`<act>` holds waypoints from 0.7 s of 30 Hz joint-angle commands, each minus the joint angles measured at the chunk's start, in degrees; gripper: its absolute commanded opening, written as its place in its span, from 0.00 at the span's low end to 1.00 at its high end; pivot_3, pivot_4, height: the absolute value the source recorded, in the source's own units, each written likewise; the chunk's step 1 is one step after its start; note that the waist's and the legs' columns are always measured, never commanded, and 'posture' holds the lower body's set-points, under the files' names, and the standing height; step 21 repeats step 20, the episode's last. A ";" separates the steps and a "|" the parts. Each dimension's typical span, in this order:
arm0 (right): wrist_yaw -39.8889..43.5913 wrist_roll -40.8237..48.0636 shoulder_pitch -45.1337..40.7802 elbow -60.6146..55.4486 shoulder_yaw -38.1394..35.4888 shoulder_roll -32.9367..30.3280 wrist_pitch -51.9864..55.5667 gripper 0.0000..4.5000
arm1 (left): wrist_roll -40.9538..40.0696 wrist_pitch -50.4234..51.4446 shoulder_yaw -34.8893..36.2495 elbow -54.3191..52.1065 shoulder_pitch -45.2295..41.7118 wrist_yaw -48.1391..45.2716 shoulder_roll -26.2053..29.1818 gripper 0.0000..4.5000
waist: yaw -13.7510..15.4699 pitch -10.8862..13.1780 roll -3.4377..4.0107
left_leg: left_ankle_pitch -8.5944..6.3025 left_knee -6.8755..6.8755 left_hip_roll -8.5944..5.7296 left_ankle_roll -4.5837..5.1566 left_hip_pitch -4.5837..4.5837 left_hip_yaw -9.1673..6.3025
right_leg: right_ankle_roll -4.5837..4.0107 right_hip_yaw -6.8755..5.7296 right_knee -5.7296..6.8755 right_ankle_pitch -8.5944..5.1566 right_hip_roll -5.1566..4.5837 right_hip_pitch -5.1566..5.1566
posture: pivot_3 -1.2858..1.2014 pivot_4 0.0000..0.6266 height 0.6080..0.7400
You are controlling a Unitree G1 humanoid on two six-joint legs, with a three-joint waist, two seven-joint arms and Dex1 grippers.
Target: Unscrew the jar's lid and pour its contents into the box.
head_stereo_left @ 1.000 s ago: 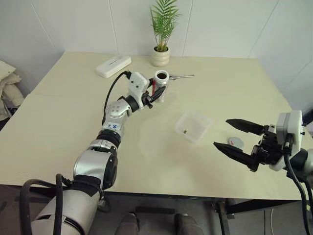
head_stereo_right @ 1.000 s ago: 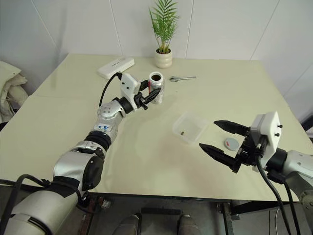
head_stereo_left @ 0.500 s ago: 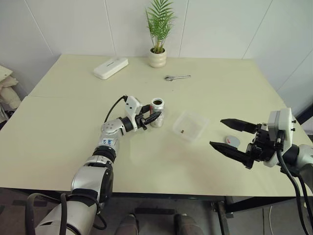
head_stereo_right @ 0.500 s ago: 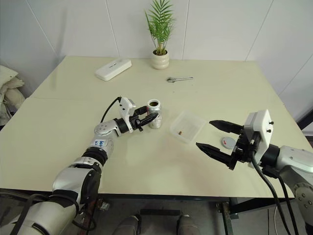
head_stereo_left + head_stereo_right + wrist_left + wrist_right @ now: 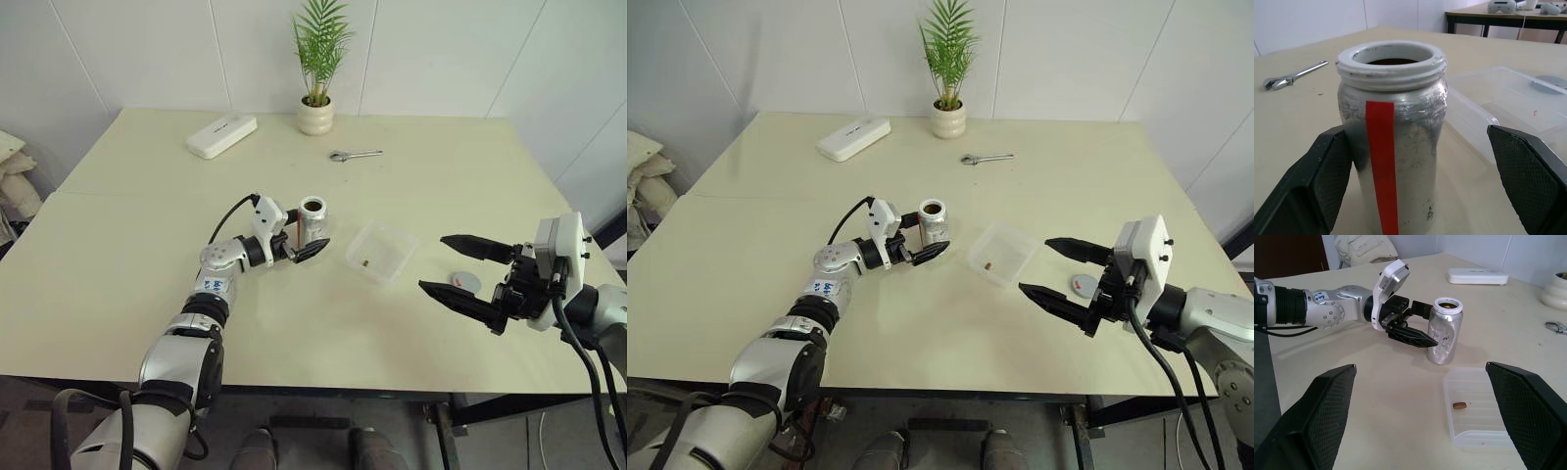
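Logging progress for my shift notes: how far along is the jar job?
Done: the lid is off, lying on the table, and one brown bit lies in the box. In hand: nothing; the jar stands upright between the open left hand fingers. Left: possibly more pouring; the jar's inside looks dark.

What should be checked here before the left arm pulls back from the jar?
1. Jar upright on the table: ok.
2. Left gripper open, fingers standing either side of the jar: ok; whether one finger touches it, cannot tell.
3. Lid off, lying flat on the table to the right of the box: ok.
4. Box beside the jar, apart from it, one brownish bit inside: ok.
5. Jar emptied: not ok, dark contents show inside the neck.
6. Right gripper open, holding nothing: ok.
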 commanded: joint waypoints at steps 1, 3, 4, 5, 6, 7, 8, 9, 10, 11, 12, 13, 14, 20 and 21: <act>0.30 0.42 -0.28 -0.96 -1.76 -1.45 0.09 1.00 | -0.14 1.42 -0.30 -3.50 0.45 -2.03 3.12 1.00 | -0.10 0.00 0.00 | 0.00 -0.01 0.00 0.00 0.00 0.00 | 0.00 0.00 0.00 0.00 0.00 0.00 | 0.52 0.24 1.00; 0.39 0.56 0.42 -1.20 -2.74 -1.79 0.21 1.00 | -0.26 3.07 -1.00 -5.65 1.95 -5.69 5.39 1.00 | -0.21 0.00 0.01 | 0.00 -0.03 0.00 0.00 0.00 0.00 | -0.01 0.00 0.00 0.00 0.00 0.00 | 0.52 0.24 1.00; 0.32 0.58 0.64 -1.32 -3.02 -1.91 0.31 1.00 | -0.41 3.66 -1.28 -6.63 2.61 -7.14 6.13 1.00 | -0.33 -0.01 0.01 | 0.00 -0.05 0.00 0.00 0.01 0.00 | -0.01 0.00 -0.02 -0.01 0.00 0.00 | 0.52 0.24 1.00; 0.24 0.60 0.78 -1.38 -3.26 -1.98 0.34 1.00 | -0.45 4.26 -1.70 -7.78 3.42 -8.54 6.89 1.00 | -0.36 -0.01 0.02 | 0.00 -0.10 0.01 0.00 0.02 0.00 | -0.03 0.00 -0.02 -0.02 0.00 0.00 | 0.52 0.24 1.00; 0.17 0.63 0.84 -1.40 -3.38 -2.03 0.35 1.00 | -0.49 4.71 -2.00 -8.63 3.96 -9.27 7.33 1.00 | -0.37 -0.01 0.02 | 0.00 -0.13 0.01 0.00 0.03 0.00 | -0.05 0.00 -0.03 -0.03 0.00 0.00 | 0.52 0.24 1.00; 0.05 0.97 0.91 -1.60 -3.65 -2.09 0.52 1.00 | -0.42 5.28 -2.50 -9.94 4.86 -10.88 8.48 1.00 | -0.34 -0.01 0.02 | 0.00 -0.16 0.01 0.00 0.02 0.00 | -0.06 0.00 -0.03 -0.03 0.00 -0.01 | 0.52 0.24 1.00; -0.17 1.34 1.07 -1.96 -4.06 -2.24 0.83 1.00 | -1.02 6.06 -2.28 -11.20 5.72 -12.96 10.38 1.00 | -0.33 -0.01 0.02 | 0.00 -0.17 0.01 0.00 0.03 0.00 | -0.07 0.00 -0.03 -0.04 0.00 -0.01 | 0.52 0.24 1.00; -0.09 1.57 1.32 -2.06 -4.53 -2.38 0.97 1.00 | -1.49 6.72 -2.14 -12.28 6.35 -14.25 11.56 1.00 | -0.36 -0.01 0.02 | 0.00 -0.18 0.01 0.00 0.03 0.00 | -0.07 0.00 -0.03 -0.04 0.00 -0.02 | 0.52 0.24 1.00; -0.02 1.85 1.60 -2.33 -4.96 -2.46 1.11 1.00 | -2.11 6.87 -1.60 -13.06 6.90 -15.76 13.22 1.00 | -0.55 -0.01 0.02 | 0.00 -0.20 0.02 0.00 0.01 -0.01 | -0.07 0.00 -0.02 -0.04 0.00 -0.05 | 0.52 0.24 1.00; 0.45 1.92 2.09 -2.39 -5.42 -2.62 1.12 1.00 | -2.89 5.59 -0.78 -13.14 7.34 -17.60 14.87 1.00 | -0.77 -0.01 0.02 | 0.00 -0.23 0.03 0.00 0.01 0.00 | -0.10 0.00 -0.03 -0.05 0.00 -0.06 | 0.52 0.24 1.00; 1.25 1.87 2.67 -2.22 -5.81 -2.90 1.05 1.00 | -4.15 4.24 0.17 -12.99 7.70 -20.34 16.37 1.00 | -0.96 -0.01 0.02 | 0.00 -0.27 0.03 0.00 0.02 -0.01 | -0.10 0.00 -0.03 -0.06 0.00 -0.07 | 0.52 0.24 1.00; 1.77 1.86 3.08 -2.11 -6.05 -3.14 0.98 1.00 | -5.12 3.31 0.79 -12.84 7.93 -22.32 17.38 1.00 | -1.08 -0.01 0.02 | 0.00 -0.29 0.04 0.00 0.03 -0.01 | -0.13 -0.01 -0.02 -0.07 0.00 -0.07 | 0.52 0.24 1.00; 3.04 1.22 3.40 -1.29 -5.95 -3.72 0.48 1.00 | -8.23 4.64 2.14 -13.92 8.42 -27.73 18.84 1.00 | -1.18 -0.01 0.02 | 0.00 -0.32 0.04 0.00 0.04 -0.01 | -0.21 -0.01 -0.03 -0.12 0.00 -0.07 | 0.52 0.24 1.00; 11.00 -2.70 5.12 3.61 -7.48 -7.84 -2.17 1.00 | -14.69 9.56 5.79 -15.88 8.41 -39.31 25.37 1.00 | -1.27 -0.01 0.02 | 0.00 -0.36 0.06 0.00 0.12 0.02 | -0.61 -0.01 -0.02 -0.33 -0.01 -0.04 | 0.52 0.24 1.00; 11.00 -2.70 5.12 3.61 -7.48 -7.84 -2.17 1.00 | -14.69 9.56 5.79 -15.88 8.41 -39.31 25.37 1.00 | -1.27 -0.01 0.02 | 0.00 -0.36 0.06 0.00 0.12 0.02 | -0.61 -0.01 -0.02 -0.33 -0.01 -0.04 | 0.52 0.24 1.00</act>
